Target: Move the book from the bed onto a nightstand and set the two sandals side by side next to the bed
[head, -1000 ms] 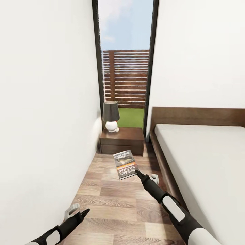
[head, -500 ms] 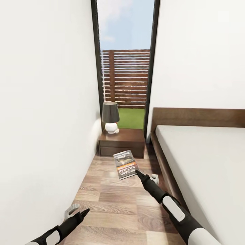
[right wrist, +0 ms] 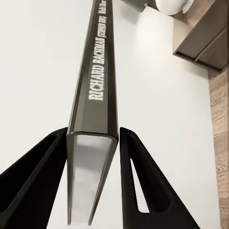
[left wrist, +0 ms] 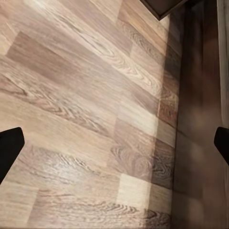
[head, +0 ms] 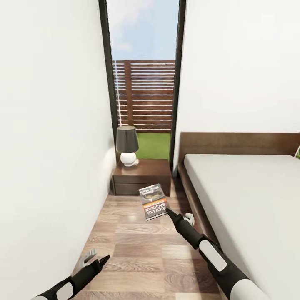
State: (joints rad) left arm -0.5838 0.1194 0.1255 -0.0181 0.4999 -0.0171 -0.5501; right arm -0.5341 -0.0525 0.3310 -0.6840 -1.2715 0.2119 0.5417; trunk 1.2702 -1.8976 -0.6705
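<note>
My right gripper (head: 168, 211) is shut on the book (head: 153, 201), a thin dark paperback with an orange band and "RICHARD BACHMAN" lettering, held in the air above the wood floor. The right wrist view has the book's spine (right wrist: 98, 81) clamped between both black fingers (right wrist: 40, 181). Ahead stands the dark-brown nightstand (head: 143, 177) with two drawers and a dark-shaded lamp (head: 127, 146). To the right lies the bed (head: 250, 196) with its grey mattress and brown headboard. Low at the left, my left gripper (head: 95, 259) hangs open over bare floor planks (left wrist: 95, 119). The sandals are out of view.
A white wall (head: 46, 146) runs close along the left, leaving a narrow floor aisle (head: 137, 250) between it and the bed frame. A tall black-framed window (head: 143, 83) with a slatted brown fence stands behind the nightstand.
The whole view has shifted: the nightstand, lamp and window now sit further left and the bed edge has come nearer, so the camera has moved. Both arms keep their poses.
</note>
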